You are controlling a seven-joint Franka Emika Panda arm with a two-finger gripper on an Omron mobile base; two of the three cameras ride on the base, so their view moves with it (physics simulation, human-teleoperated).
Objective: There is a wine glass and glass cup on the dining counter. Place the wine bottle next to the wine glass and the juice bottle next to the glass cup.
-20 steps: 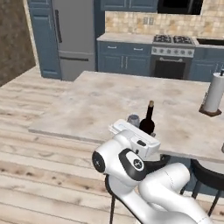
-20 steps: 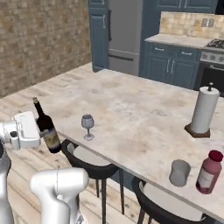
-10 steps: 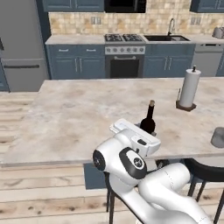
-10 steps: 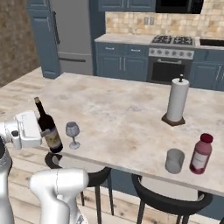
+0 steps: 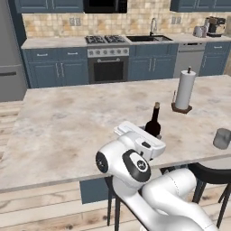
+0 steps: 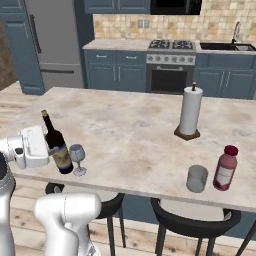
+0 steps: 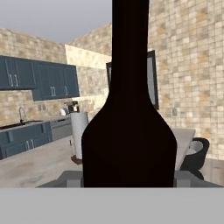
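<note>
Wine bottle (image 6: 56, 145) is held at the lower left of the right base frame, tilted, long axis off vertical, neck leaning up and to the left. The gripper (image 6: 46, 146) is coming at it from the left side and is clamping its body, jaws closed snug on the bottle. In the hand view the dark bottle (image 7: 129, 109) is blocking most of the middle, so yeah, it's being held.

Just right of it the wine glass (image 6: 77, 158) is standing almost touching the bottle, on the near edge of the dining counter (image 6: 125, 130). I'd guess that holding on is what's coming up next for this one.

Moving right, the paper towel roll (image 6: 190, 112) is sitting mid-frame, then the glass cup (image 6: 197, 178) and the juice bottle (image 6: 225, 168) are standing close together at the lower right, well away from the hand.

Compared to a second ago, the whole scene is sliding across both base frames, so the base is driving. The bottle seems closer to the glass now.
</note>
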